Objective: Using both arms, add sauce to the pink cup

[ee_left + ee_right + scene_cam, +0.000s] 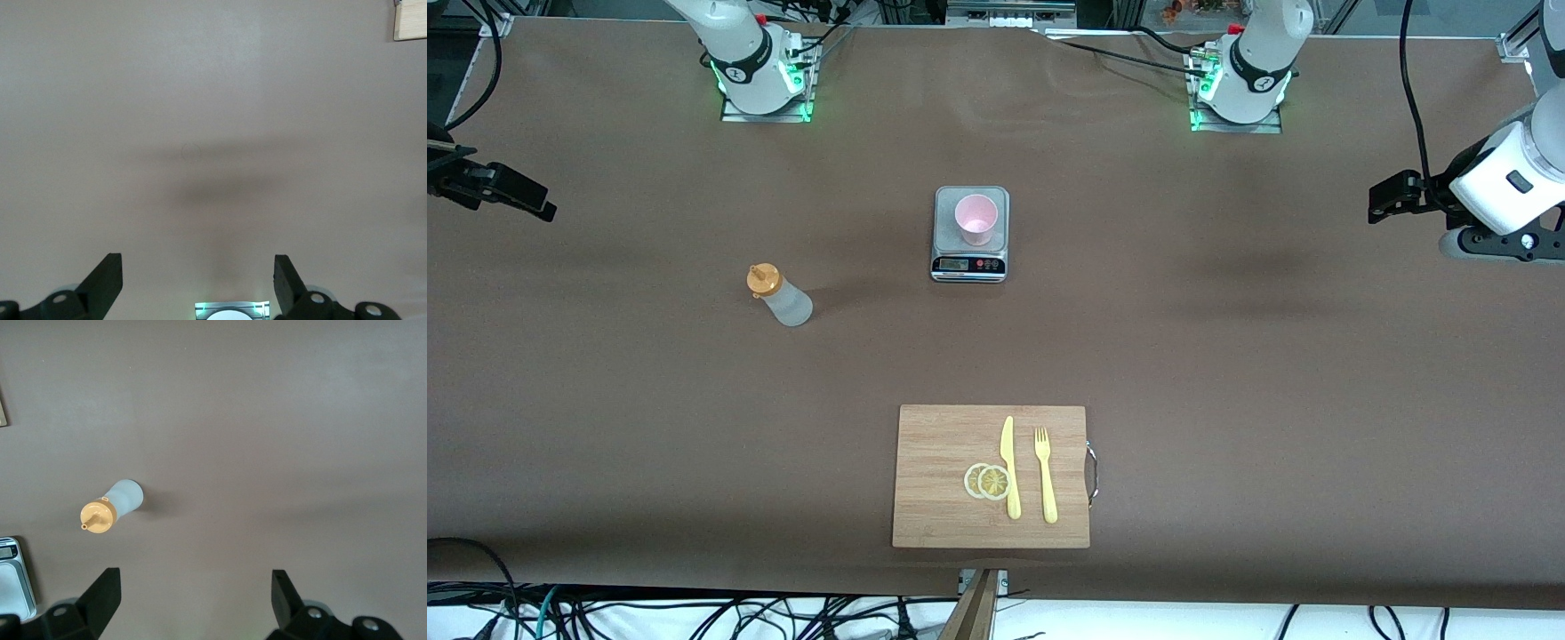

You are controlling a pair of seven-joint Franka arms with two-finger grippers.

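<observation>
The pink cup point(975, 218) sits on the scale point(970, 264). The sauce bottle point(779, 296) stands alone nearer the right arm's end. The left gripper point(198, 283) and right gripper point(197, 600) hang high, fingers apart, holding nothing. Sauce in the cup cannot be seen.

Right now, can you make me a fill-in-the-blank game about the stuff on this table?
1. The pink cup stands on the kitchen ____.
2. The sauce bottle has an ____ cap.
3. On the cutting board, the lemon slices lie beside the yellow ____, with the yellow fork next to it.
4. The left gripper and right gripper both have their fingers ____, holding nothing.

Missing words: scale; orange; knife; open
</observation>
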